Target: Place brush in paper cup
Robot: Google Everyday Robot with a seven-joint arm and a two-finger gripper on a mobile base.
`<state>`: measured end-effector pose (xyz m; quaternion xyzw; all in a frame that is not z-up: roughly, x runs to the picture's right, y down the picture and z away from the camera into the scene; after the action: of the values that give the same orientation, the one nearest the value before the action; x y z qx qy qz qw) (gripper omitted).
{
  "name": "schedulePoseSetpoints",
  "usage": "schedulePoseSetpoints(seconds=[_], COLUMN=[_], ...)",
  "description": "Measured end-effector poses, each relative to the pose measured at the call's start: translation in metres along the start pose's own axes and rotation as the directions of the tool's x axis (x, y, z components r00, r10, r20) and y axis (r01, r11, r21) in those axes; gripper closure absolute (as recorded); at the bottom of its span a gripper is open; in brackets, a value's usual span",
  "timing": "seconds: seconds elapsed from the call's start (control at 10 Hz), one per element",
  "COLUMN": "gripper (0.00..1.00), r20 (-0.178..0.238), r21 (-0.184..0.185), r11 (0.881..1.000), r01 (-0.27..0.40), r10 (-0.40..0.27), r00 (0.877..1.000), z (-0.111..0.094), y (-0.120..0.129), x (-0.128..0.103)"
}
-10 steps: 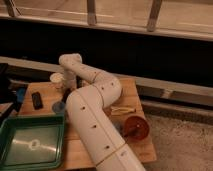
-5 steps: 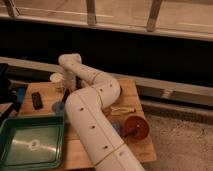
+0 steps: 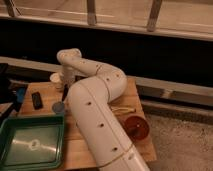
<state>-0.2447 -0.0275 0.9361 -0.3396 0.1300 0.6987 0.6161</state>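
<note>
Camera view: my white arm bends across a pale wooden table, with my gripper down just right of the off-white paper cup at the far left. My fingers are drawn together on a slender dark stick, apparently the brush, though it is hard to make out. A flat black block and a small dark metal cup sit nearer the front, beside a green tray. A red-brown bowl rests at right. Behind, a dark wall runs beneath a railing; grey speckled floor lies at right.
</note>
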Motion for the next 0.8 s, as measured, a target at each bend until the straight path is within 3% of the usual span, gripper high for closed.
schedulePoseSetpoints(seconds=[0.3, 0.5, 0.8], gripper=[1.0, 1.0, 1.0], r20=[0.113, 0.161, 0.202], r21=[-0.044, -0.074, -0.153], r11=[0.999, 0.996, 0.984], r01=[0.026, 0.045, 0.09], r10=[-0.02, -0.032, -0.059], r00=[0.993, 0.986, 0.978], z=[-0.048, -0.059, -0.074], y=[0.014, 0.019, 0.03], x=[0.002, 0.002, -0.004])
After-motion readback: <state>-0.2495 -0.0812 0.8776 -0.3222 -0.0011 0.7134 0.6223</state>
